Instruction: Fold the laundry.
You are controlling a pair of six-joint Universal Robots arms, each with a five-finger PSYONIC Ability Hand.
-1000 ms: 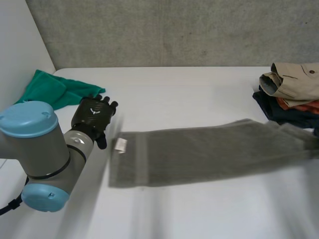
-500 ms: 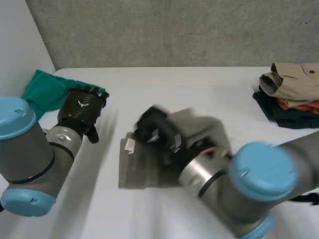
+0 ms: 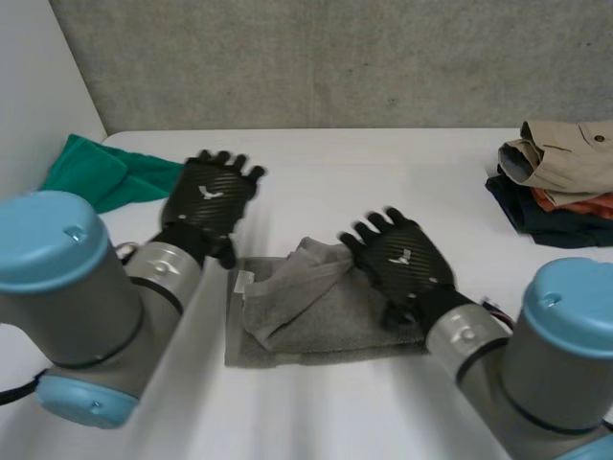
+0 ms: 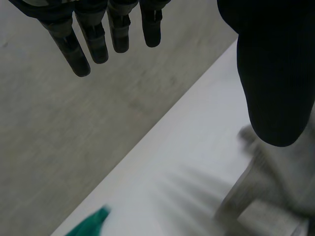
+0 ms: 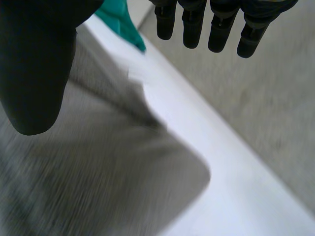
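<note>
A folded grey terry towel (image 3: 316, 321) lies on the white tabletop (image 3: 383, 172). The left hand (image 3: 209, 196) is near its labelled end and the right hand (image 3: 402, 261) is over it, both with fingers straight and holding nothing.

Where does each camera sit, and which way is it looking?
Head view: behind and between the arms, looking down at the white table; both arms, left hand and right hand show.
Left wrist view: on the left wrist, looking along the open left hand toward the wall; its fingers and thumb show.
Right wrist view: on the right wrist, looking along the open right hand onto the grey towel; fingers and thumb show.
Shared: all three show the grey towel and the green cloth.
</note>
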